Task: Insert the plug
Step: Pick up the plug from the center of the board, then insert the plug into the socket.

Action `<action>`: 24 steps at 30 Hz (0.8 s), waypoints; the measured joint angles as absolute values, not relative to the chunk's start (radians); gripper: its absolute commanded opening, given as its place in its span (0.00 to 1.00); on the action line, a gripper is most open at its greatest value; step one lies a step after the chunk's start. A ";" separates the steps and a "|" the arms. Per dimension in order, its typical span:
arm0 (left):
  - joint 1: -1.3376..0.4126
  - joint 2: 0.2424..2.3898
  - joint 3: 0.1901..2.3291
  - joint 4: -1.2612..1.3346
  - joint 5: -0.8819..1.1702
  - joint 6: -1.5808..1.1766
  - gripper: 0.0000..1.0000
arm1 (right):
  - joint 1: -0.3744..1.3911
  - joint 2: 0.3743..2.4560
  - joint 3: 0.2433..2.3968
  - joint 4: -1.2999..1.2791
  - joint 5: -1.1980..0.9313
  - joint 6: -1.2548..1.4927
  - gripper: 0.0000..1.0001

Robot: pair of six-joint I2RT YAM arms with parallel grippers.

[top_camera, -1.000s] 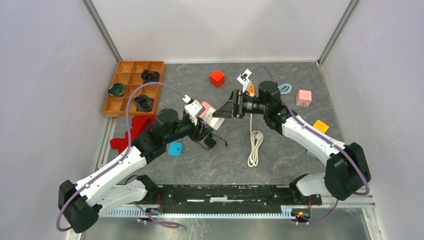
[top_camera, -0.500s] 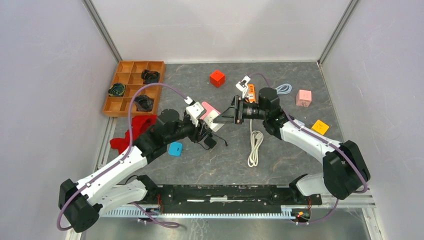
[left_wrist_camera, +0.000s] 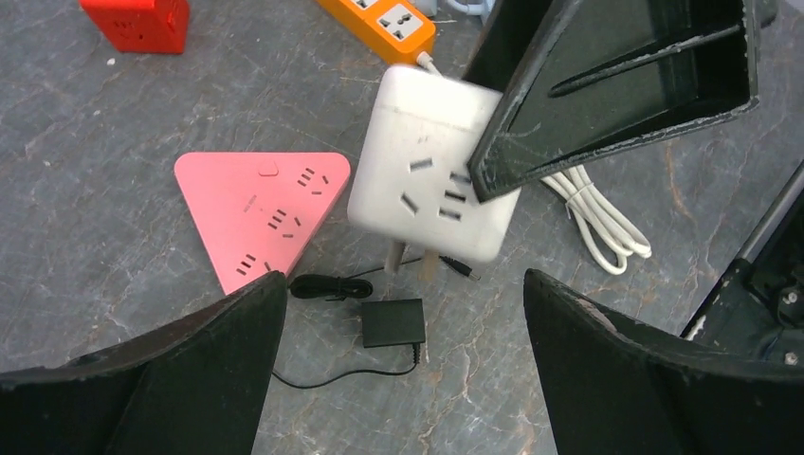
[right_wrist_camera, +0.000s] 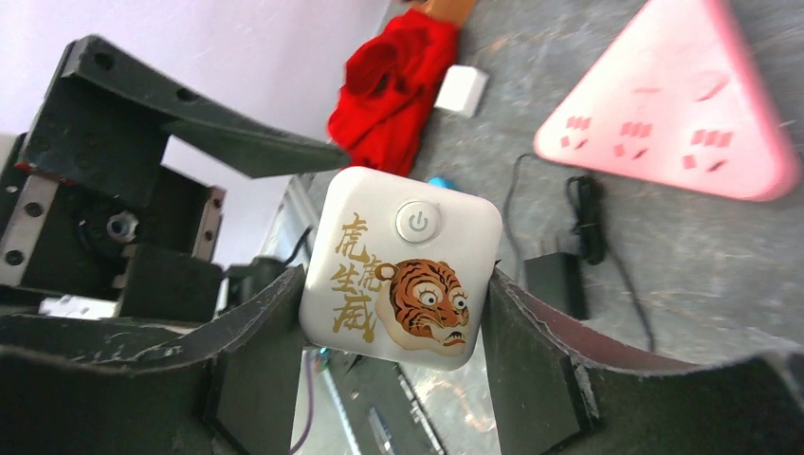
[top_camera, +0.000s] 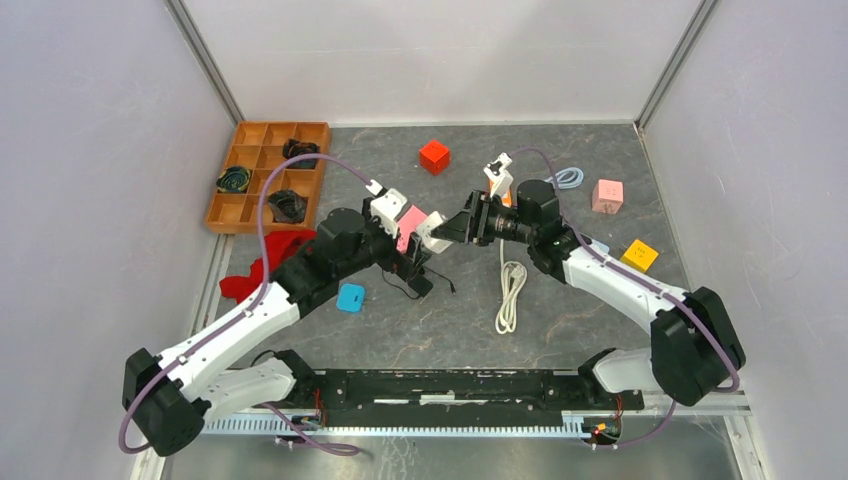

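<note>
- Table [top_camera: 560,345]: flat slab, matt grey with pale marble-like veining.
- Walls [top_camera: 440,50]: plain pale panels on three sides, with metal strips [top_camera: 205,60] down the far corners.
- Wooden tray [top_camera: 262,135]: far left corner, orange-brown, divided into small square compartments. Dark coiled bundles [top_camera: 288,206] in three of them.
- Red cloth [top_camera: 258,272]: soft, crumpled, at the left edge near the tray.
- Red cube [top_camera: 434,156], pink cube [top_camera: 607,196], yellow square block [top_camera: 640,254], blue rounded piece [top_camera: 351,297]: small, solid-coloured, scattered well apart.
- White cable [top_camera: 511,290]: smooth, folded into a long loop, right of centre.
- Orange power strip [left_wrist_camera: 389,21]: glossy, narrow, far side of the table, only partly in view.
- Pink power strip [left_wrist_camera: 261,209]: rounded triangle, flat on the table, three socket groups on top.
- Plug [left_wrist_camera: 393,323]: small black rectangular adapter with a thin black cord. Lies flat on the table just beside a corner of the Pink power strip, touched by neither gripper.
- White socket block [left_wrist_camera: 427,175]: glossy rounded square, raised off the table near its middle. Slots on one face; tiger print, gold characters and a round button on the other.
- Right gripper [right_wrist_camera: 396,284]: black fingers partly closed, pressed on two opposite sides of the White socket block.
- Left gripper [left_wrist_camera: 403,280]: jaws spread wide, holding nothing, hanging over the Plug.
</note>
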State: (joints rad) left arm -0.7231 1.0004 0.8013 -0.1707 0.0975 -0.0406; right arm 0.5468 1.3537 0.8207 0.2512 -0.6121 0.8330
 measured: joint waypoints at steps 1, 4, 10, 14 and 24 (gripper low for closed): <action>-0.719 1.007 0.806 -0.170 0.092 -0.056 1.00 | 0.546 1.349 0.818 0.244 -0.585 0.824 0.35; -0.669 1.017 0.807 -0.171 0.106 -0.109 1.00 | 0.545 1.323 0.805 0.225 -0.476 0.781 0.34; -0.393 1.071 0.807 -0.148 0.268 -0.292 0.97 | 0.548 1.300 0.788 0.212 -0.306 0.661 0.33; -0.267 1.145 0.815 -0.148 0.318 -0.396 0.94 | 0.587 1.290 0.773 0.215 -0.183 0.548 0.33; -0.175 1.400 0.880 -0.142 0.366 -0.527 0.85 | 0.741 1.361 0.773 0.269 0.053 0.389 0.32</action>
